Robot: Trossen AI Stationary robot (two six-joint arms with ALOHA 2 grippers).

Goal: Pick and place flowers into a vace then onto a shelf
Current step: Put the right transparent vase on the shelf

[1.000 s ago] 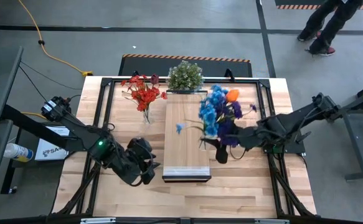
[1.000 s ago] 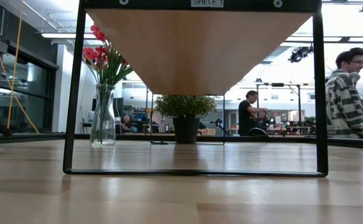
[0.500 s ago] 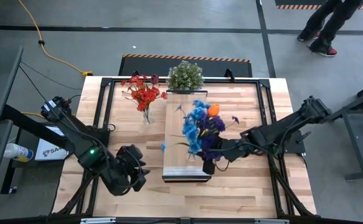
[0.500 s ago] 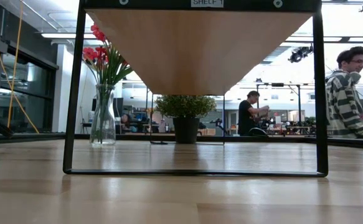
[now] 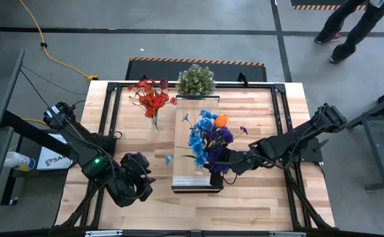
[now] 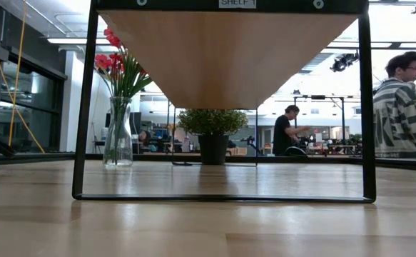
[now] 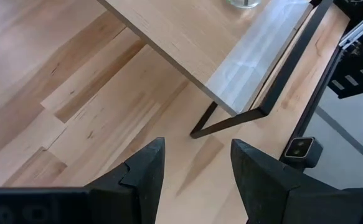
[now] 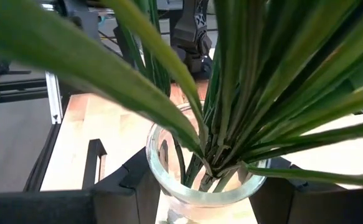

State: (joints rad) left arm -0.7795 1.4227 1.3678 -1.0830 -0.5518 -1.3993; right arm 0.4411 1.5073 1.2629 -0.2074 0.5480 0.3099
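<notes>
1. Since a second ago, my right gripper (image 5: pixel 219 172) has been carrying the glass vase (image 8: pixel 201 180) from the shelf's right edge onto the shelf (image 5: pixel 193 125).
2. Both fingers are clamping that vase; the flowers (image 5: pixel 206 135) are standing upright above the shelf's near end.
3. My left gripper (image 7: pixel 193 168) is waiting half-open, off the shelf's near left corner.

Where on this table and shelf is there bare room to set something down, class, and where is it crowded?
Bare: the tabletop along the near edge, and between the red-flower vase and the left gripper. Crowded: the shelf, where the right gripper holds the vase of blue and purple flowers near its front end; the potted plant stands behind it.
</notes>
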